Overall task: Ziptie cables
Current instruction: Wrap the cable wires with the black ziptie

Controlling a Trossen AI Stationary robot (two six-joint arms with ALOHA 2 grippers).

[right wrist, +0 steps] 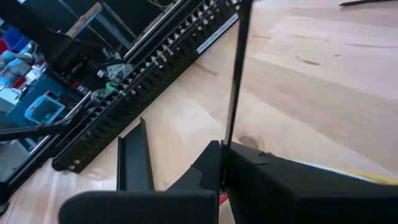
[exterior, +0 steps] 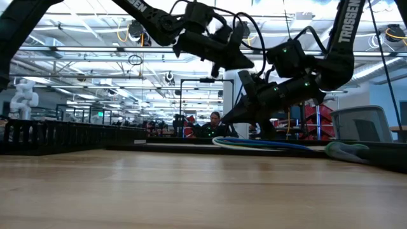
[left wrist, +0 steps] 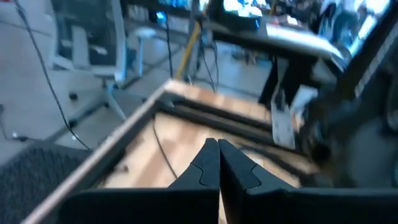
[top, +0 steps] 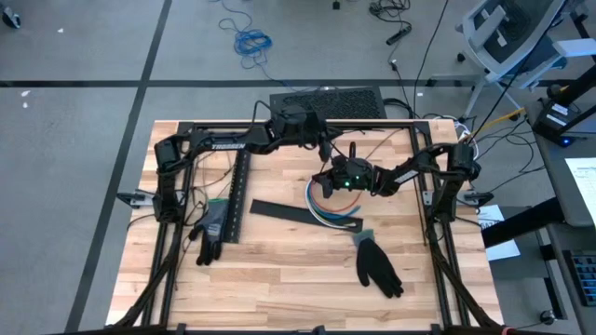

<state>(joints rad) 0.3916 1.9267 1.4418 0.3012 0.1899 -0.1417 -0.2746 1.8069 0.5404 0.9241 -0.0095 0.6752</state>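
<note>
We read "TROSSEN" on left arm. Left gripper (left wrist: 218,163) pressed together, empty; right gripper (right wrist: 222,163) clamped on thin black strand (right wrist: 237,74) above cables (top: 328,213).

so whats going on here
Two robot arms work over a wooden table. The right gripper is shut on a thin black strand, held just above the cables lying mid-table. The left gripper, shut and empty, hangs above and behind it. The cables look untied.
</note>
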